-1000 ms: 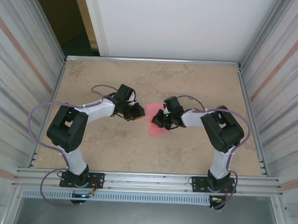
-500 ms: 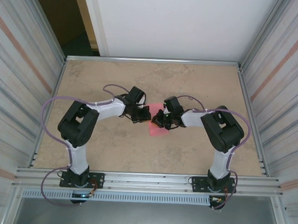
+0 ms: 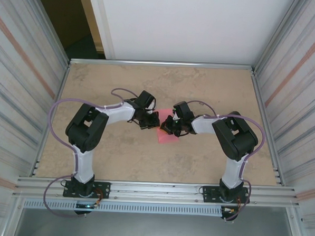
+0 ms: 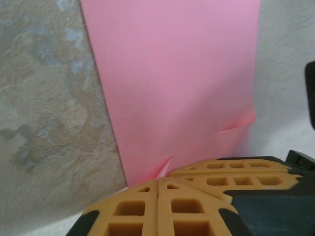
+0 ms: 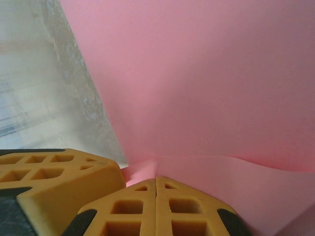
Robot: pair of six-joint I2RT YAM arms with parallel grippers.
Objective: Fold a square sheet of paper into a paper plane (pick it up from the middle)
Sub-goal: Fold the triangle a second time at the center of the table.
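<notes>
Beneath the facing tips of left gripper and right gripper, overhead: square sheet of paper. At left wrist, closed pads nipping its puckered edge. At right wrist, closed pads pinching a raised ridge, presumably to lift mid-sheet.

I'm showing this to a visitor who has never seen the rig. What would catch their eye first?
A bright pink sheet of paper lies in the middle of the beige table. The left gripper and right gripper meet over it, each pinched shut on an edge, and the paper puckers there.
</notes>
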